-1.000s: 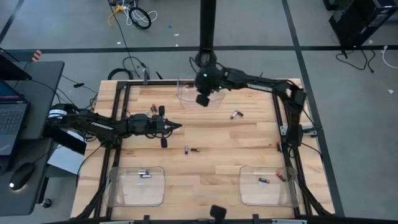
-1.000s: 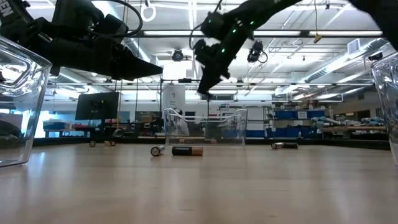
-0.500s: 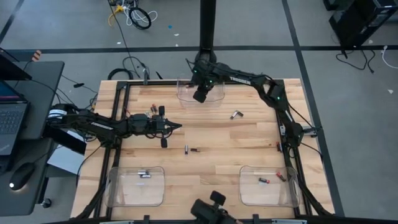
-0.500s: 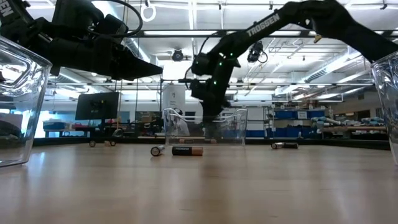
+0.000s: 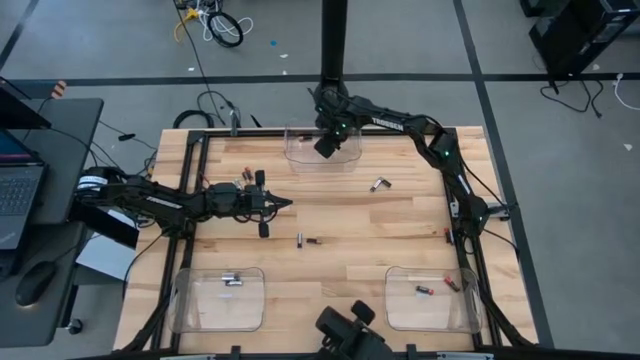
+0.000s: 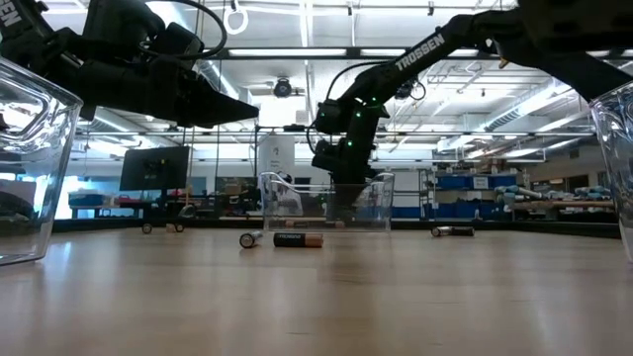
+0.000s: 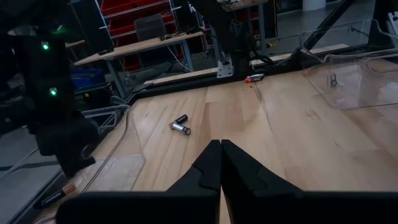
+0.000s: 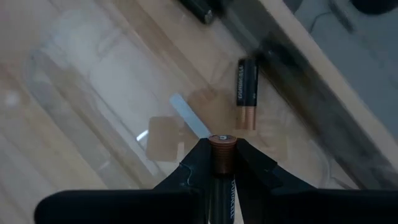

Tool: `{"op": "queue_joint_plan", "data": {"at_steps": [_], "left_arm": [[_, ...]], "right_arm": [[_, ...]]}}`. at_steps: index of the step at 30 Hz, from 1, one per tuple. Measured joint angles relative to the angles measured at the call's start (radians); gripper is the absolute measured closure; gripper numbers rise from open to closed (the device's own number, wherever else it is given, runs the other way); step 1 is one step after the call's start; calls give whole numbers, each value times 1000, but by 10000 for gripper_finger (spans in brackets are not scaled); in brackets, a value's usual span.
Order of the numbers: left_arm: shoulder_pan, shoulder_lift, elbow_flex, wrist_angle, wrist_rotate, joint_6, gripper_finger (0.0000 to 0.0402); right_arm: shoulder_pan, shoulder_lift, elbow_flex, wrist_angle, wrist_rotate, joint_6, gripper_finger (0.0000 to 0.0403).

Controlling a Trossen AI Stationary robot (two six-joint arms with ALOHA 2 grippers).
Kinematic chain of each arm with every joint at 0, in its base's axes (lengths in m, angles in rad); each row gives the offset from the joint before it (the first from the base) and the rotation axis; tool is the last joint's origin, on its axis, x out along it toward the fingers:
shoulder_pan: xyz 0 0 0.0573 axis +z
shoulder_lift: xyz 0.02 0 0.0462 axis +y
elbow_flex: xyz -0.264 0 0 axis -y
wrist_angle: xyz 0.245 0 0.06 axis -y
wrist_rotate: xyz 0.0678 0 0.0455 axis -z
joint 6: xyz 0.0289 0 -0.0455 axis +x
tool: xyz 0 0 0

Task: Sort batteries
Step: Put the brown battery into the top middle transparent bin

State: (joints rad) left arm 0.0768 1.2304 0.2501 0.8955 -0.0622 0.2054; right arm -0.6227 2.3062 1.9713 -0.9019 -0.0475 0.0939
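My right gripper point(image 8: 222, 163) clenches a black copper-topped battery point(image 8: 222, 149) over the clear plastic bin point(image 5: 300, 158). Loose cell point(image 8: 246, 93) reads DURACELL. Left gripper point(image 7: 221, 163) pinched empty

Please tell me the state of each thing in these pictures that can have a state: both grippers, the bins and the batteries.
Right gripper: shut on a battery, above the far bin.
Left gripper: shut, empty, hovering.
Far bin: holds one battery, lying flat.
Near left bin: batteries inside.
Near right bin: batteries inside.
Loose batteries: lying on the table.
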Motion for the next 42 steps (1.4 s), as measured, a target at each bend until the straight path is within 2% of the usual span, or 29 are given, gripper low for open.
{"op": "queue_joint_plan", "data": {"at_steps": [9, 24, 35, 42], "left_arm": [[0, 0, 0, 0, 0, 0, 388], [0, 0, 0, 0, 0, -1, 388], [0, 0, 0, -1, -1, -2, 388], [0, 0, 0, -3, -1, -2, 388]], "right_arm": [[-1, 0, -32, 12, 0, 3, 347], [30, 0, -32, 54, -25, -273, 342], [30, 0, -32, 88, -60, -281, 335], [32, 0, -32, 98, -63, -279, 312]]}}
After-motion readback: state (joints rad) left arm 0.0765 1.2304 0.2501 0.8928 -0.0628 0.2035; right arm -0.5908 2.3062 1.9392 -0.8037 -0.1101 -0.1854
